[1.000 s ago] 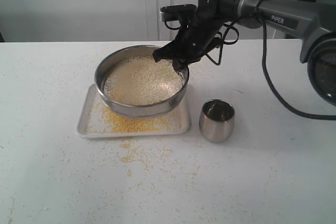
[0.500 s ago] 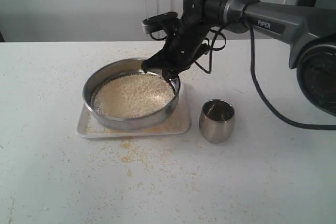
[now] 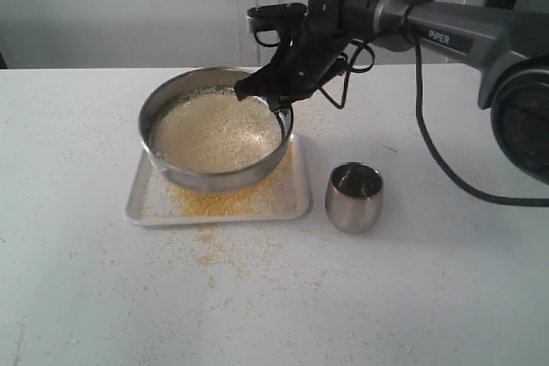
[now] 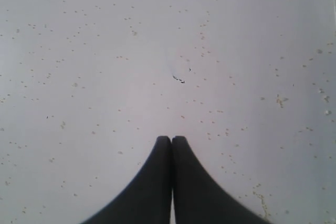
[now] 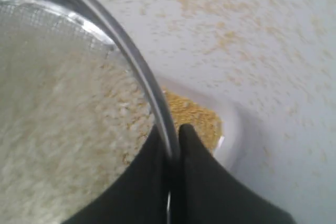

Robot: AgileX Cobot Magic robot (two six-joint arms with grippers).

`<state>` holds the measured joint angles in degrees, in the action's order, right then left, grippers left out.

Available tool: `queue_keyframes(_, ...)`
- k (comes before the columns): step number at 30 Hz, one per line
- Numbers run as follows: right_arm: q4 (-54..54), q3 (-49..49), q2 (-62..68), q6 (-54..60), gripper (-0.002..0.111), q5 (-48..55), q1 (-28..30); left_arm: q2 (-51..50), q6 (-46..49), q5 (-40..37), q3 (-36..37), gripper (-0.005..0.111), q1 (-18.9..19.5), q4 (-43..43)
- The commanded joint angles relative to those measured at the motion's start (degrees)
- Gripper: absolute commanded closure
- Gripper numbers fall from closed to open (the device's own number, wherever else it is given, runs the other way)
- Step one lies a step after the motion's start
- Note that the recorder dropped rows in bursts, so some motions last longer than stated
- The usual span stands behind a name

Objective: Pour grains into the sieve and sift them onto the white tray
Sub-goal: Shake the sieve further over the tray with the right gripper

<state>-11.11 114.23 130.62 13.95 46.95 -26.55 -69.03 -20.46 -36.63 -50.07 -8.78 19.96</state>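
The right gripper [image 3: 276,105] pinches the sieve [image 3: 219,179] by its shiny steel rim (fine mesh under whitish grains [image 3: 214,130]), seemingly just above the flat white tray [image 3: 219,220]; the left gripper [image 4: 171,141] is closed and empty.

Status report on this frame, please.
Right hand shut on sieve rim, over white tray. Left hand shut, empty. Whitish grains in sieve, yellow on tray. Steel cup stands apart.

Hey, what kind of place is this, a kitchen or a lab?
Most likely a robotics lab bench, not a kitchen: a white table strewn with grains, a plain pale wall behind, and a robot arm marked PIPER holding the sieve over the white tray.
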Motion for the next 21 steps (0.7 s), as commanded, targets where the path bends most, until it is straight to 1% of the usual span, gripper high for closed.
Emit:
queue_keyframes(1,-1.15,0.45,-0.84,11.24,0.108,3.7,-1.14,0.4,-0.31,-0.4,0.44,0.107,0.17,-0.01)
queue_keyframes(2,4.71,0.45,-0.84,-2.61,0.108,0.42,-0.26,0.4,-0.31,-0.4,0.44,0.107,0.17,-0.01)
queue_keyframes(4,8.52,0.45,-0.84,-24.81,0.108,-2.03,1.35,0.4,-0.31,-0.4,0.44,0.107,0.17,-0.01)
queue_keyframes(5,5.39,0.37,-0.84,-24.91,0.108,-2.33,1.48,0.4,-0.31,-0.4,0.44,0.107,0.17,-0.01)
queue_keyframes(6,1.2,0.37,-0.84,-18.44,0.108,-2.0,1.37,0.4,-0.31,-0.4,0.44,0.107,0.17,-0.01)
queue_keyframes(7,-6.24,0.37,-0.74,-6.05,0.108,0.13,0.68,0.4,-0.31,-0.4,0.44,0.107,0.17,-0.01)
queue_keyframes(8,-12.85,0.37,-0.74,9.54,0.108,4.44,0.06,0.4,-0.31,-0.4,0.44,0.107,0.17,-0.01)
queue_keyframes(9,-15.86,0.37,-0.74,23.62,0.108,9.09,-0.4,0.4,-0.31,-0.4,0.44,0.107,0.17,-0.01)
queue_keyframes(10,-15.23,0.47,-1.06,26.56,0.108,10.54,-0.39,0.4,-0.31,-0.4,0.44,0.107,0.17,-0.01)
queue_keyframes(11,-11.72,0.47,-1.2,20.67,0.108,7.76,-0.13,0.4,-0.31,-0.4,0.44,0.107,0.17,-0.01)
queue_keyframes(12,-7.6,0.47,-1.44,11.82,0.108,4.1,0.6,0.4,-0.31,-0.4,0.44,0.107,0.17,-0.01)
queue_keyframes(13,-2.03,0.47,-1.44,-2.48,0.108,0.22,1.53,0.4,-0.31,-0.4,0.44,0.107,0.17,-0.01)
queue_keyframes(14,1.36,0.47,-1.44,-16.62,0.108,-2.02,2.37,0.4,-0.31,-0.4,0.44,0.107,0.17,-0.01)
queue_keyframes(15,1.88,0.37,-1.44,-23.17,0.108,-2.86,2.75,0.4,-0.31,-0.4,0.44,0.107,0.17,-0.01)
queue_keyframes(16,-0.18,0.37,-1.33,-22.02,0.108,-3.21,2.74,0.4,-0.31,-0.4,0.44,0.107,0.17,-0.01)
queue_keyframes(17,-5.26,0.37,-1.21,-13.95,0.108,-2.44,2.07,0.4,-0.31,-0.4,0.44,0.107,0.17,-0.01)
queue_keyframes(19,-16.43,0.37,-1.08,12.64,0.108,4.41,0.09,0.4,-0.31,-0.4,0.44,0.107,0.17,-0.01)
queue_keyframes(20,-17.28,0.37,-1.08,25.35,0.108,8.08,-0.76,0.4,-0.31,-0.4,0.44,0.107,0.17,-0.01)
queue_keyframes(21,-15.32,0.37,-1.36,26.86,0.108,8.54,-0.89,0.4,-0.31,-0.4,0.44,0.107,0.17,-0.01)
